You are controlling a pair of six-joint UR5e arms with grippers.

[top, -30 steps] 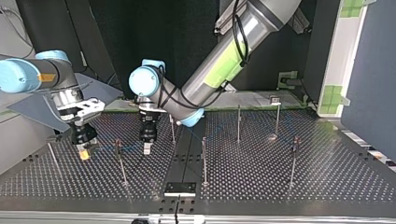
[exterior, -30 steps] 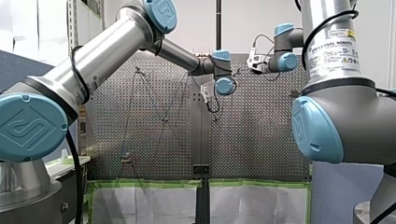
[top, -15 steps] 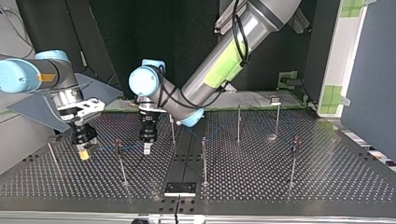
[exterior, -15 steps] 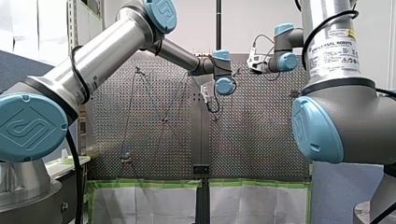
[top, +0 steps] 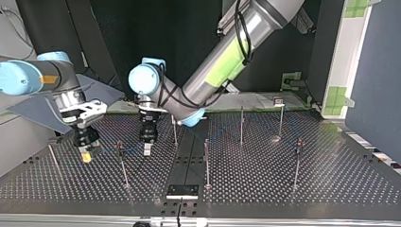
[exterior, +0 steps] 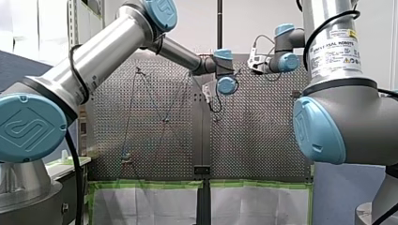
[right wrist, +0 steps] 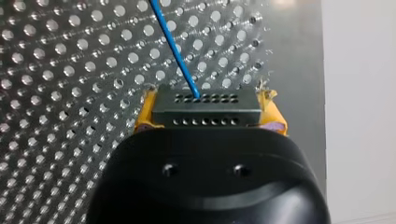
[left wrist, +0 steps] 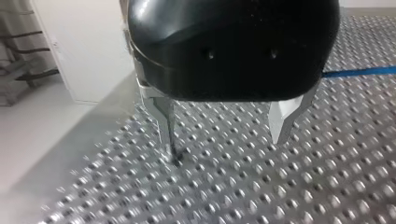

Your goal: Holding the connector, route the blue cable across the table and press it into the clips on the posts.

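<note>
The connector (right wrist: 208, 103) is pinched between the yellow pads of my right gripper (right wrist: 210, 114), near the table's (top: 283, 189) edge at the top view's left. The blue cable (right wrist: 173, 49) is led away from it over the holes. My left gripper (left wrist: 224, 140) is held spread above the table.

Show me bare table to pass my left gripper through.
Bare table lies between the middle post and the rightmost post in the top view. Crowded around my right gripper holding the connector, my left gripper and the post between them, where the blue cable runs.
</note>
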